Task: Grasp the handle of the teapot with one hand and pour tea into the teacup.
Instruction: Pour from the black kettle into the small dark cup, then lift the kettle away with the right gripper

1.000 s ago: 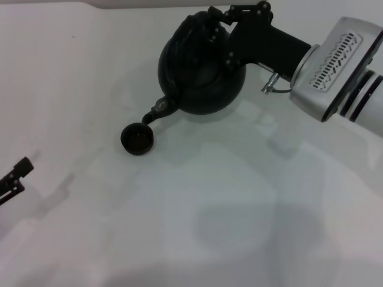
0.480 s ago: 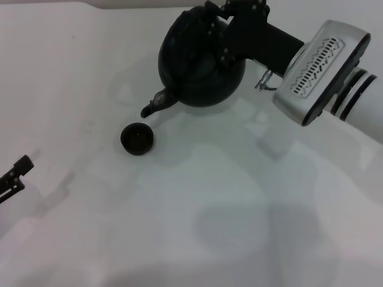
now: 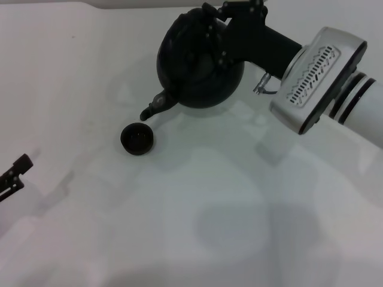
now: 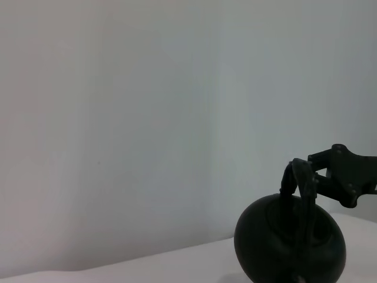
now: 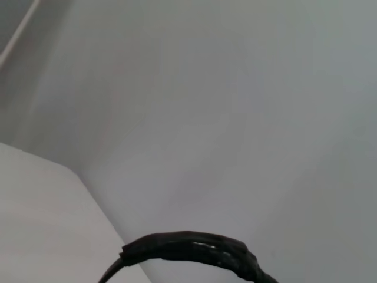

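The large black teapot [image 3: 200, 66] hangs above the white table at the back, tilted a little, its short spout [image 3: 153, 108] pointing down and to the left. My right gripper [image 3: 220, 24] is shut on the arched handle [image 3: 204, 13] over the pot's top. The small dark teacup [image 3: 137, 139] stands on the table just below and left of the spout tip, with a gap between them. The left wrist view shows the teapot [image 4: 288, 250] with the right gripper [image 4: 315, 180] on its handle [image 4: 290, 184]. In the right wrist view the wrapped handle [image 5: 194, 250] arcs close to the camera. My left gripper [image 3: 13, 175] rests at the left edge.
The white table [image 3: 197, 227] runs bare in front of the teacup and to its right. My right arm's silver wrist [image 3: 314, 81] reaches in from the right above the table. A pale wall stands behind the table.
The teapot has moved back a little, and its spout has come away from the teacup's rim. The teacup and my left arm have stayed where they were.
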`<state>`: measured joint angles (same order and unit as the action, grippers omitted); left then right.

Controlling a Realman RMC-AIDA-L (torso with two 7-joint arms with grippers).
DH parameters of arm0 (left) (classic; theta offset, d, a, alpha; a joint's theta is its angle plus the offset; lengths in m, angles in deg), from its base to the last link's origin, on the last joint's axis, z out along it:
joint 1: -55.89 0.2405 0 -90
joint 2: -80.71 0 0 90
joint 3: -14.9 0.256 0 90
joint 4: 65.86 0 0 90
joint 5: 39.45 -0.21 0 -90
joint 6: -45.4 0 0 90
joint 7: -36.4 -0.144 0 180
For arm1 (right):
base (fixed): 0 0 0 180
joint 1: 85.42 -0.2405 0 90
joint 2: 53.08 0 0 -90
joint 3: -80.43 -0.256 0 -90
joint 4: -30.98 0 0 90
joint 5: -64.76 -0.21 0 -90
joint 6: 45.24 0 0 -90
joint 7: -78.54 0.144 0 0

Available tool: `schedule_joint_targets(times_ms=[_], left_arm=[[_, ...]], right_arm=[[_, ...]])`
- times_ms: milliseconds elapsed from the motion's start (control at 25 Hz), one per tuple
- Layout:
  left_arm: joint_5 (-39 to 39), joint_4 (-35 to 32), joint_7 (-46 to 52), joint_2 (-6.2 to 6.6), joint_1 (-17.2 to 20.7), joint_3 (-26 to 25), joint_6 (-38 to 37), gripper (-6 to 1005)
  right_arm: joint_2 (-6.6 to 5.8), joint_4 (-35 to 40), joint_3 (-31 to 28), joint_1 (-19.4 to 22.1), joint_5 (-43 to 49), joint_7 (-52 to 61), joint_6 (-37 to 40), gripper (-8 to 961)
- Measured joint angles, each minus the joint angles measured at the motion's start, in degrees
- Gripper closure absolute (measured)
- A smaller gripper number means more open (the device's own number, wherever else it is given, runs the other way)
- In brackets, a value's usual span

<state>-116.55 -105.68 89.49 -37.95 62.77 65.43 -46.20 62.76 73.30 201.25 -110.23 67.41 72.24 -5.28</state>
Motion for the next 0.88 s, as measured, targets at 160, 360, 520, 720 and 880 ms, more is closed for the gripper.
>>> schedule_joint_targets(times_ms=[160,360,520,720,880], left_arm=[[0.04,0.0,0.0,0.01,-0.02,0.0,0.02,114],[0.11,0.0,0.0,0.01,-0.02,0.0,0.02,114],[0.11,0.0,0.0,0.01,-0.03,0.0,0.02,113],[0.1,0.0,0.0,0.01,-0.03,0.0,0.02,114],[0.08,0.0,-0.04,0.01,-0.03,0.0,0.02,114]], right_arm=[[-0.11,0.13,0.86,0.3,0.0,-1.04,1.0,847],[-0.11,1.32,1.11,1.17,0.0,-2.91,0.73,847],[-0.09,1.54,1.19,1.19,-0.02,-3.34,0.43,848],[0.01,2.61,1.71,1.22,-0.02,-5.2,-1.8,848],[0.0,2.94,1.87,1.26,-0.02,-5.95,-2.5,849]])
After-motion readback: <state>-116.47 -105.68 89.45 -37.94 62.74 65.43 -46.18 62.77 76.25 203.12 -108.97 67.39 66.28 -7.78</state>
